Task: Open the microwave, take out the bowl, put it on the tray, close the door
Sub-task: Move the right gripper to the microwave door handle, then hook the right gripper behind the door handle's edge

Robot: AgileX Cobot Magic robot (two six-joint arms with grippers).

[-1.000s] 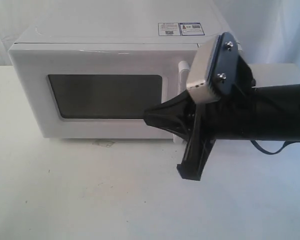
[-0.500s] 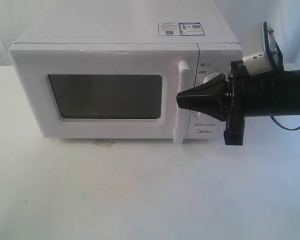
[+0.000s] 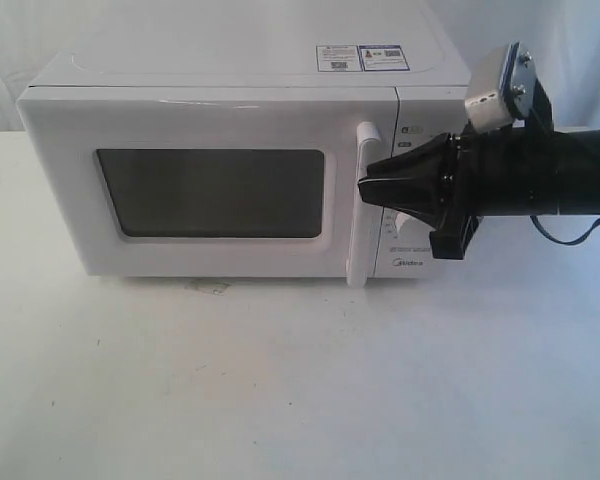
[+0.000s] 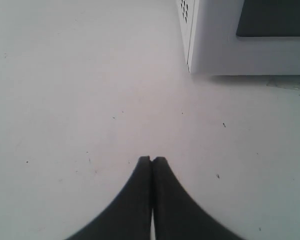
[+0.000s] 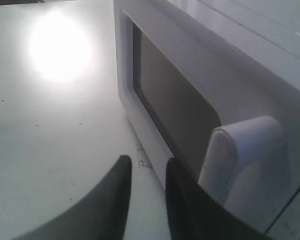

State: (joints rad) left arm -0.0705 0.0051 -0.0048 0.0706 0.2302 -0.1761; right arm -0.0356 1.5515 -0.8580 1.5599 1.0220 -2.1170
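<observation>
The white microwave (image 3: 230, 70) stands at the back of the table with its door (image 3: 210, 190) closed. The bowl is hidden inside. My right gripper (image 3: 365, 190) points left, its tip level with the white bar handle (image 3: 361, 215) and in front of the control panel. In the right wrist view this gripper (image 5: 148, 161) is open with nothing in the gap; the handle (image 5: 245, 155) lies just outside one finger (image 5: 177, 190). My left gripper (image 4: 152, 159) is shut and empty over bare table, short of the microwave's corner (image 4: 230, 50).
White table (image 3: 280, 380) spreads in front of the oven, with a small scuff mark (image 3: 208, 287) by the door's lower edge. One knob (image 3: 412, 160) shows partly behind my right gripper. No tray shows in any view.
My right arm pulled back to the right from in front of the door and rotated at the wrist. Its tip then stayed level with the handle. The door stayed closed.
</observation>
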